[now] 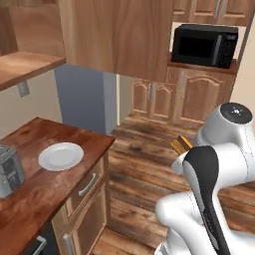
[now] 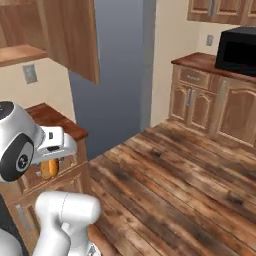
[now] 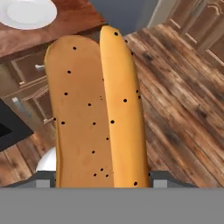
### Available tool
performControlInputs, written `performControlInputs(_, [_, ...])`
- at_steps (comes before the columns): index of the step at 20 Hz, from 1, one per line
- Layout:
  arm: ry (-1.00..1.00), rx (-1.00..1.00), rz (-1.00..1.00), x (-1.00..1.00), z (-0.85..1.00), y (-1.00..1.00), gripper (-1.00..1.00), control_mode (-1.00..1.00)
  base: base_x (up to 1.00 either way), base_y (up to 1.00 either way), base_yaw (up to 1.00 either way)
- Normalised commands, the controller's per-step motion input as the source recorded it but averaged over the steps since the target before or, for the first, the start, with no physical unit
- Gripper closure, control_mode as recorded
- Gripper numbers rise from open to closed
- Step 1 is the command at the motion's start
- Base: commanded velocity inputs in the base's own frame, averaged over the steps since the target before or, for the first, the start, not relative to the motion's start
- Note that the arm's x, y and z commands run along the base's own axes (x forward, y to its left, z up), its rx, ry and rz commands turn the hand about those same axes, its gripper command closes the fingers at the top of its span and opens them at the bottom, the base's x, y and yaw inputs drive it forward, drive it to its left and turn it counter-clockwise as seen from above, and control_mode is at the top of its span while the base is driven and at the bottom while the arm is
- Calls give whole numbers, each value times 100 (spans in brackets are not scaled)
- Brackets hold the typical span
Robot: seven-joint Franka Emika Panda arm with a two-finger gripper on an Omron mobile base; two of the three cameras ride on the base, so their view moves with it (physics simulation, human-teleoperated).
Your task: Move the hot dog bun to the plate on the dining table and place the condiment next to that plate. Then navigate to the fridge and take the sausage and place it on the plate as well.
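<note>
The tan-orange hot dog bun (image 3: 96, 109) stands lengthwise in the hand view, speckled with dark dots, and my gripper (image 3: 99, 180) is shut on its lower end. One grey fingertip (image 3: 159, 180) shows at each side of it. From the left base view only the bun's end (image 1: 181, 145) pokes out behind my white arm. In the right base view the bun (image 2: 48, 169) hangs under the hand, in front of the counter's drawers. The blue-grey plate, dining table, red condiment and sausage are out of view.
A reddish-brown countertop (image 1: 30, 199) on the left carries a round white plate (image 1: 61, 156) and a toaster (image 1: 10, 170). A tall grey slab (image 2: 120, 75), perhaps the fridge's side, stands behind it. A black microwave (image 1: 204, 45) sits on far cabinets. Open wood floor (image 2: 175, 190) lies ahead.
</note>
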Motion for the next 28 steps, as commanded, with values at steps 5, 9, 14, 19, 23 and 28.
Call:
performControlInputs(5, [0, 0, 0, 0, 0, 0, 100, 100, -33, 1, -90])
performControlInputs(9, [0, 0, 0, 0, 0, 0, 100, 100, -23, 1, -93])
performControlInputs(14, [0, 0, 0, 0, 0, 0, 100, 100, -22, 0, -93])
performControlInputs(19, [0, 0, 0, 0, 0, 0, 100, 100, -6, 0, -84])
performControlInputs(23, [0, 0, 0, 0, 0, 0, 100, 100, 0, -23, -70])
performControlInputs(28, [0, 0, 0, 0, 0, 0, 100, 100, 0, -59, -52])
